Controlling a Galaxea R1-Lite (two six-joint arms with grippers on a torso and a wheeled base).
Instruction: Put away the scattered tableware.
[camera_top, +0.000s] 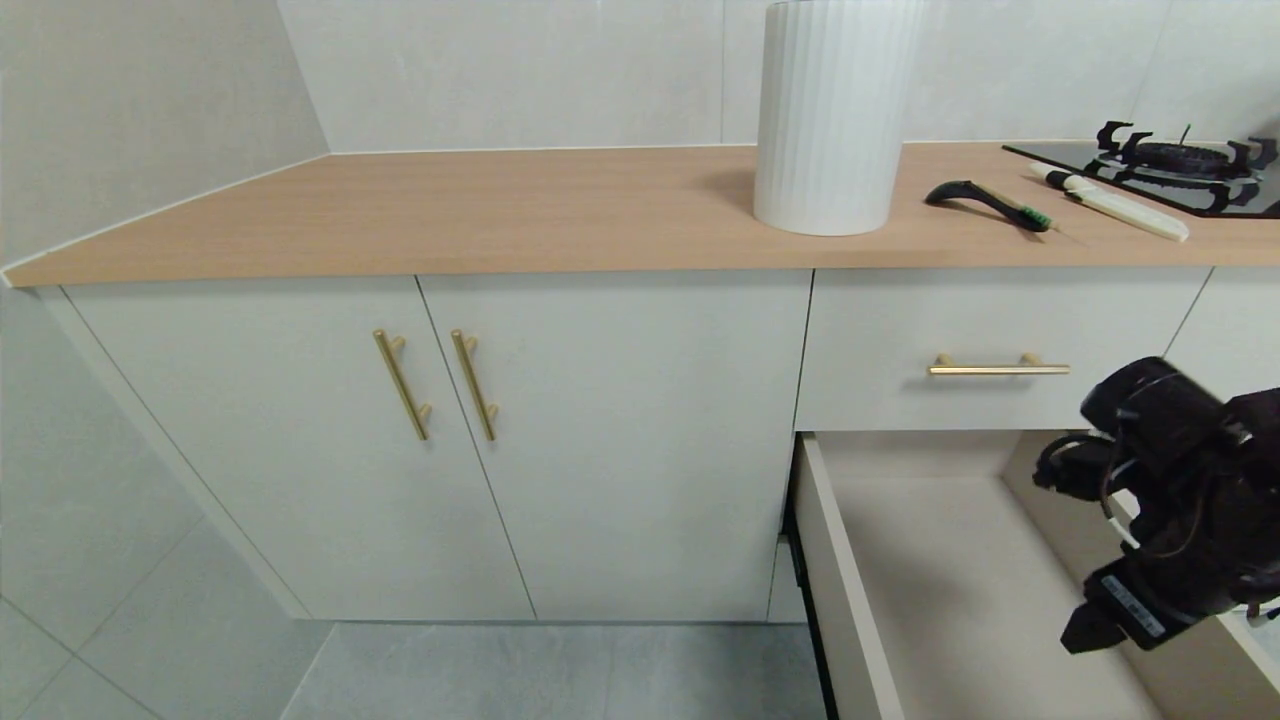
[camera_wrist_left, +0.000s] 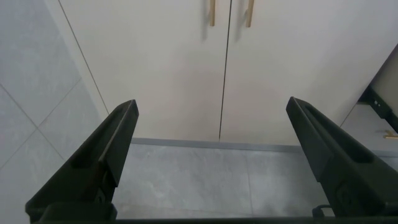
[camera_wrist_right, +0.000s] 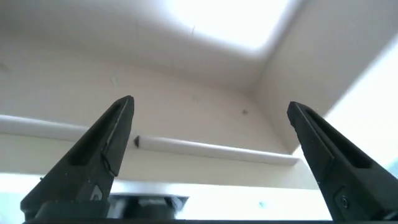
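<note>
Both pairs of fingers stand spread and empty: right gripper (camera_wrist_right: 210, 106) over the open drawer (camera_top: 830, 560), left gripper (camera_wrist_left: 211, 104) facing the cabinet doors (camera_wrist_left: 186, 62). Nothing stowed yet, I'd say; next the right arm must rise toward twelve o'clock for the black-handled utensil (camera_top: 985, 203) and white utensil (camera_top: 1112, 203) on the counter (camera_top: 450, 210).

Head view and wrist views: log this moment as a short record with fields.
counter: carries canister, black utensil, white utensil, stove
utensils: lying apart from each other, between canister and stove
lower drawer: open
upper drawer: shut
cabinet doors: shut
right gripper: open, holding nothing, at the lower drawer
left gripper: open, holding nothing, facing the cabinet doors above the floor
</note>
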